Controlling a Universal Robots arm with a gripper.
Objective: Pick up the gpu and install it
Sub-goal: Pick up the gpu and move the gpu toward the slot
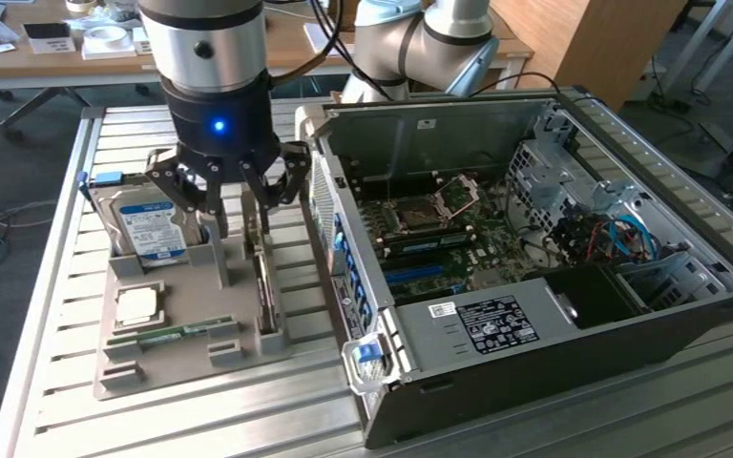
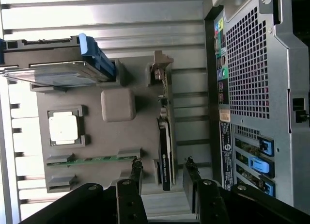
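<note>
In the tray [image 1: 182,286], the edge-standing gpu [image 2: 165,153] looks light, stiff and fragile, best pinched across its faces by the part-open, empty gripper [image 2: 163,164].

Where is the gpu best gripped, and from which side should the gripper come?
Likely its top long edge, from straight above, one finger on each flat face. The gpu stands on edge in the grey holder, thin side up, under the open gripper.
</note>
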